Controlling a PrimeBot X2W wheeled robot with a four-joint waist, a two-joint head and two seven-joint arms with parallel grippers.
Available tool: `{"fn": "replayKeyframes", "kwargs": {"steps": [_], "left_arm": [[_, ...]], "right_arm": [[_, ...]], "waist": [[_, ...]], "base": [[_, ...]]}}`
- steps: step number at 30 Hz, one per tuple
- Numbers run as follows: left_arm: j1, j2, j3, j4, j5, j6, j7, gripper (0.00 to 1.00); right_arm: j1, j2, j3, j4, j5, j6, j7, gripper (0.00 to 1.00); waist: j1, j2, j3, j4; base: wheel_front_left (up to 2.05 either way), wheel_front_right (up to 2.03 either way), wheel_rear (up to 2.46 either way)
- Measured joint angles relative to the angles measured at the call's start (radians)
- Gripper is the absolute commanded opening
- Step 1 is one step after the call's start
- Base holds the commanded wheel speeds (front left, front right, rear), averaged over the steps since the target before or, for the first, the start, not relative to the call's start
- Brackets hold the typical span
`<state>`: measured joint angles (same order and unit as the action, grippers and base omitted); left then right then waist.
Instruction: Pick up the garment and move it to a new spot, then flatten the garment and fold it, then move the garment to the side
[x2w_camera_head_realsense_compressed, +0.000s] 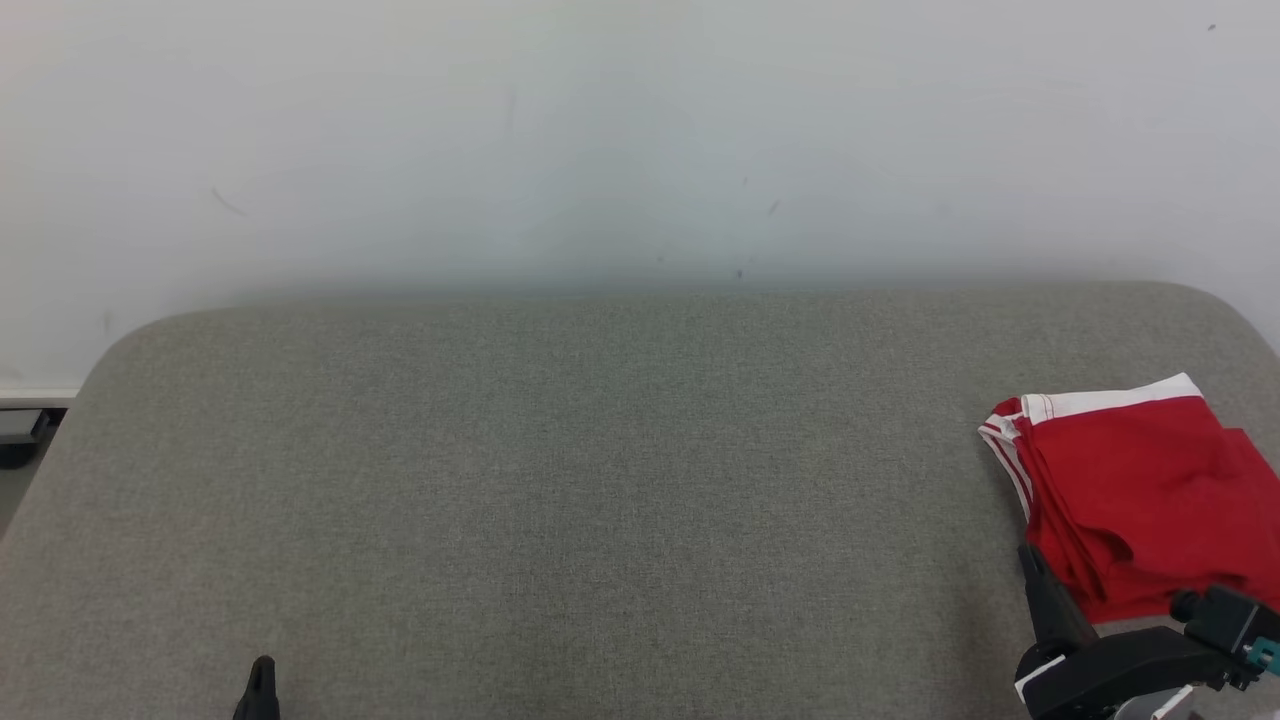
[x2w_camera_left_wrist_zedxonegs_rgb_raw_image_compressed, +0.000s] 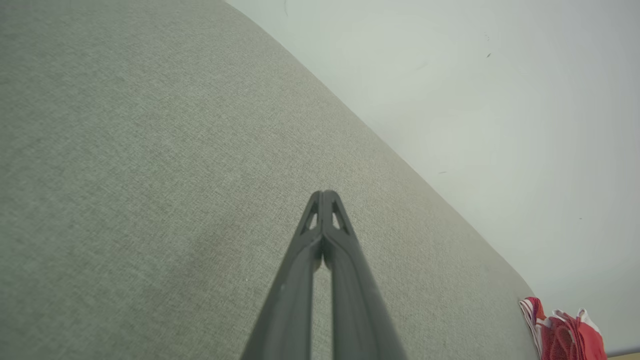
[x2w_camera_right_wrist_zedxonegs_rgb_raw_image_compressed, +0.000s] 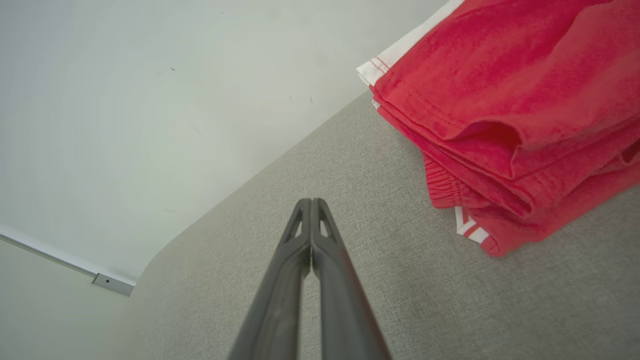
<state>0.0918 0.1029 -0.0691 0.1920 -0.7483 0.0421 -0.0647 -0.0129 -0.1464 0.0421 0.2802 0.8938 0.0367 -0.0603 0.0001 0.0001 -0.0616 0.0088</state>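
A red garment with white trim lies folded in a stack at the right side of the grey fabric surface. In the right wrist view the garment fills the upper right, its layered edges showing. My right gripper is shut and empty, just left of the garment's near corner; its tips meet above bare fabric. My left gripper is shut and empty at the lower left, far from the garment. In the left wrist view, its tips point over the surface, with the garment small at the lower right.
A pale wall rises behind the surface's rounded far edge. Past the left edge a strip of floor and a dark object show. The wide middle of the grey surface lies between the two grippers.
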Motion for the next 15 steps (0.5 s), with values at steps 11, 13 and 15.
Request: {"fn": "replayKeyframes", "kwargs": {"steps": [11,13,15], "left_arm": [[-0.024,-0.007,0.027,0.017,-0.141,-0.025,0.030,0.00],[-0.028,-0.009,0.030,0.020,-0.161,-0.026,0.031,0.00],[-0.039,-0.009,0.034,0.022,-0.178,-0.033,0.038,0.00]], "right_arm": [[-0.018,0.018,-0.027,0.004,0.113,0.015,0.029,0.00],[-0.018,0.019,-0.033,0.004,0.132,0.016,0.034,0.00],[-0.018,0.022,-0.038,0.004,0.154,0.016,0.038,0.00]], "waist": [[0.0000,0.0000,0.010,-0.001],[0.0000,0.0000,0.012,-0.002],[0.0000,0.0000,0.014,-0.002]], "base": [[0.00,0.00,0.00],[0.00,0.00,0.00],[0.00,0.00,0.00]]}}
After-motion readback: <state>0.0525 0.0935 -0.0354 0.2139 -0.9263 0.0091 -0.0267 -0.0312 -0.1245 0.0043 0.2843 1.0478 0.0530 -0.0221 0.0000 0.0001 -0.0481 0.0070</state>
